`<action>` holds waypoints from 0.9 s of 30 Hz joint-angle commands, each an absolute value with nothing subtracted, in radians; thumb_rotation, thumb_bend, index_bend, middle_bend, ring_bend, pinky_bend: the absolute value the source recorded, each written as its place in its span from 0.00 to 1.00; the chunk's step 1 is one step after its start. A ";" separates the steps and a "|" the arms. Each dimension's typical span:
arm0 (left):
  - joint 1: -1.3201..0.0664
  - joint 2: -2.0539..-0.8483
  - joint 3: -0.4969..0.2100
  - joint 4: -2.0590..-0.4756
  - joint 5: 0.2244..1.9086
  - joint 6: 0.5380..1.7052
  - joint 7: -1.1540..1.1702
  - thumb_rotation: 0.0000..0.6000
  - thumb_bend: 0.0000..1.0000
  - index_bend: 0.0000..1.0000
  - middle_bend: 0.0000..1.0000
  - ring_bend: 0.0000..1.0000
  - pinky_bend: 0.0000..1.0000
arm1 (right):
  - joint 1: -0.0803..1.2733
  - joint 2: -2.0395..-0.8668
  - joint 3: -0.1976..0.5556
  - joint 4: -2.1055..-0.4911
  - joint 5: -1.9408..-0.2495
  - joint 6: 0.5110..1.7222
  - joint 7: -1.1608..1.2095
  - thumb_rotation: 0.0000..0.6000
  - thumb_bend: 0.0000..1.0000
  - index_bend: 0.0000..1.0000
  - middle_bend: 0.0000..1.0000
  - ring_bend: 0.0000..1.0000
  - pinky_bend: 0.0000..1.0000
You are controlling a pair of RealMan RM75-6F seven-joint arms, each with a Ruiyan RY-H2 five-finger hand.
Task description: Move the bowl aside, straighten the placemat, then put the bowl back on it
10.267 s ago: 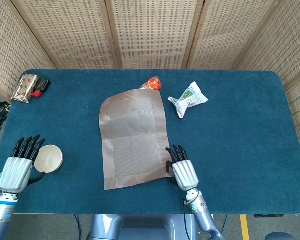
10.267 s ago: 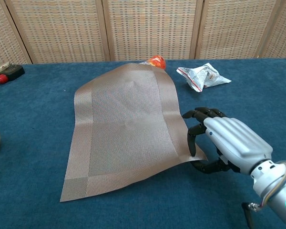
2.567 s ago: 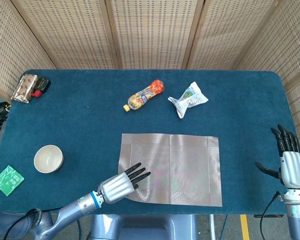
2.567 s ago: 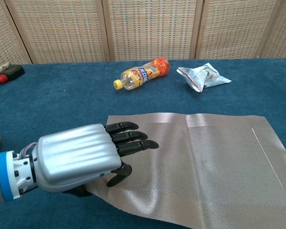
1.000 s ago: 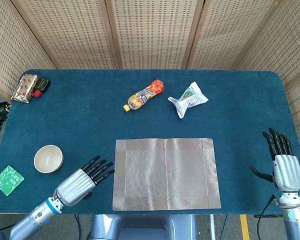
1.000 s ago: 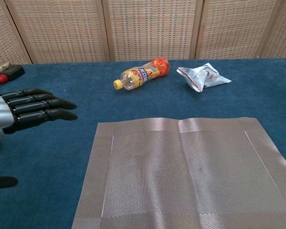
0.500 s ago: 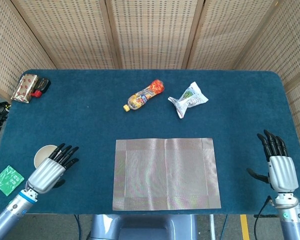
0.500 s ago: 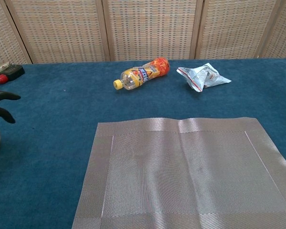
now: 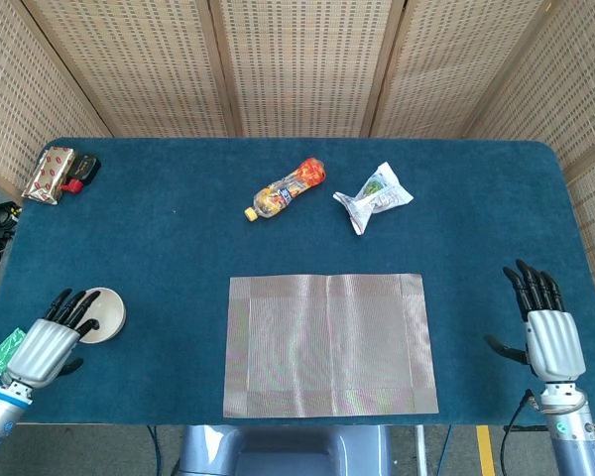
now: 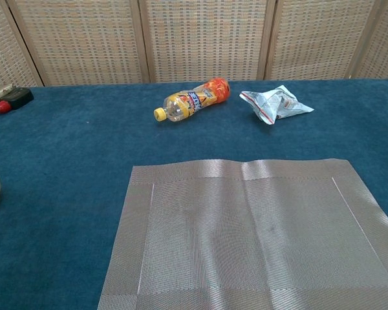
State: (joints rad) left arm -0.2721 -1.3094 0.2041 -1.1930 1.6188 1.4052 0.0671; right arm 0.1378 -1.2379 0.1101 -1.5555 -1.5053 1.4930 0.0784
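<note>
Head view gives me both hands; the chest view shows neither of them. I see my left hand (image 9: 48, 335) low at the table's near left corner, back of the hand up, its dark fingers (image 9: 72, 303) stretched forward and slightly fanned, their tips lying over the near left rim of the bowl (image 9: 103, 313). Whether they actually touch the rim I cannot tell from this angle. The fingers are apart and wrap nothing, so that hand holds nothing. The forearm runs off the bottom left corner.

My right hand (image 9: 546, 332) sits at the near right edge of the table, palm down, fingers (image 9: 532, 283) pointing away from me and a little spread, thumb sticking out to the side. It holds nothing either, and it is well apart from the placemat (image 9: 330, 343).

I see the bowl upright on the blue cloth, off the placemat and well to its left. The placemat lies flat and squared with the table's near edge, with faint creases running front to back down its middle in the chest view.

Farther back lie a plastic bottle (image 9: 285, 187) on its side and a crumpled wrapper (image 9: 374, 195) just to its right. A green packet (image 9: 1, 351) peeks out beside my left hand
</note>
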 commanded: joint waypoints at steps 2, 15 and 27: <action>-0.249 -1.345 0.185 -1.124 1.599 1.397 0.025 1.00 0.17 0.39 0.00 0.00 0.00 | 0.139 -1.241 0.107 -1.556 -1.508 1.489 0.072 1.00 0.27 0.09 0.00 0.00 0.00; -0.282 -1.444 0.132 -0.987 1.586 1.302 -0.022 1.00 0.18 0.47 0.00 0.00 0.00 | 0.138 -1.239 0.108 -1.558 -1.502 1.488 0.067 1.00 0.27 0.09 0.00 0.00 0.00; -0.299 -1.492 0.111 -0.946 1.594 1.273 -0.046 1.00 0.41 0.67 0.00 0.00 0.00 | 0.137 -1.238 0.107 -1.559 -1.503 1.492 0.066 1.00 0.27 0.09 0.00 0.00 0.00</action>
State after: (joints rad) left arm -0.2981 -1.4913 0.1123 -0.9468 1.5936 1.2731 -0.0451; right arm 0.1365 -1.2383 0.1071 -1.5593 -1.5032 1.4916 0.0658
